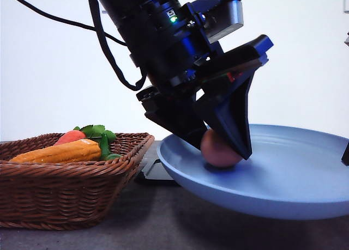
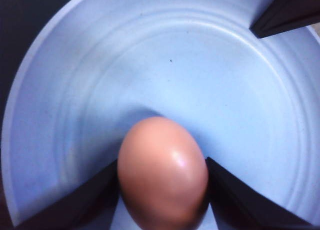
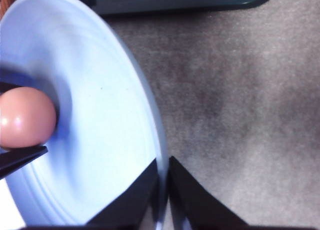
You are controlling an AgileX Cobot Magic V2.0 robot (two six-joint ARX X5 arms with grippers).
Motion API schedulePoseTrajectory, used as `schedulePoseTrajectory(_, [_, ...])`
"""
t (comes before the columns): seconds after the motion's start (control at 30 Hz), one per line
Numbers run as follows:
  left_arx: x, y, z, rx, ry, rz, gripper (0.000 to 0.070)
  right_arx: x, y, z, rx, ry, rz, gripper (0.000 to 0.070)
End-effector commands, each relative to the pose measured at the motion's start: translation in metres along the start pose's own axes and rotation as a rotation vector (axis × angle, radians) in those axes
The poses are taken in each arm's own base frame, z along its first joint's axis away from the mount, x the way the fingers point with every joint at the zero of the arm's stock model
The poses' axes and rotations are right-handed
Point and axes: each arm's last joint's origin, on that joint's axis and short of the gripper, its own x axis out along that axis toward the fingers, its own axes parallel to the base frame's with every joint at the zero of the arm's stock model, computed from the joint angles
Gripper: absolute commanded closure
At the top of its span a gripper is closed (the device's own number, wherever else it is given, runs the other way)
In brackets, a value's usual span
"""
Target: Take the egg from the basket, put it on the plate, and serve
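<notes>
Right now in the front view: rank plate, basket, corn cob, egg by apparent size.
1. plate, cut off at the right edge
2. basket, cut off at the left; close to the plate, so that order is unsure
3. corn cob
4. egg, partly hidden by the left gripper's fingers

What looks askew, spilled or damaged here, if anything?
Only the plate: it sits tilted off the table, its rim pinched by the right gripper. The egg, unbroken, rests on it between the left gripper fingers.

lab-style test bench: blank white wall (image 1: 49, 70), grey tabletop (image 3: 240, 89), toy vegetables (image 1: 71, 146) as props.
</notes>
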Motion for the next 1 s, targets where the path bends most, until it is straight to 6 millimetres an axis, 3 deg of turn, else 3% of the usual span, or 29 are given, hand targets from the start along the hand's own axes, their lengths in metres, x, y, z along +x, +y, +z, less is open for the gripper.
schedulePoseTrajectory(0.0, [-0.001,-0.004,0.006,0.006,-0.013,-0.013,0.0317,-0.001,0.003,0.003,-0.01,0.0,0.015,0.07])
schedulePoseTrajectory(0.2, [-0.039,-0.006,0.017,0.011,-0.126,-0.015,0.0319,-0.001,0.002,0.001,0.009,0.026,0.006,0.07])
schedulePoseTrajectory(0.53, [-0.157,0.004,0.015,-0.02,-0.411,0.107,0.0324,0.003,-0.01,0.014,0.072,0.016,-0.021,0.07])
schedulePoseTrajectory(0.77, [-0.229,0.007,-0.008,-0.065,-0.591,0.242,0.0324,0.014,-0.021,0.05,0.11,-0.007,0.015,0.07])
schedulePoseTrajectory(0.97, [-0.269,0.006,-0.035,-0.105,-0.665,0.35,0.0324,0.025,-0.022,0.096,0.103,-0.011,0.006,0.07])
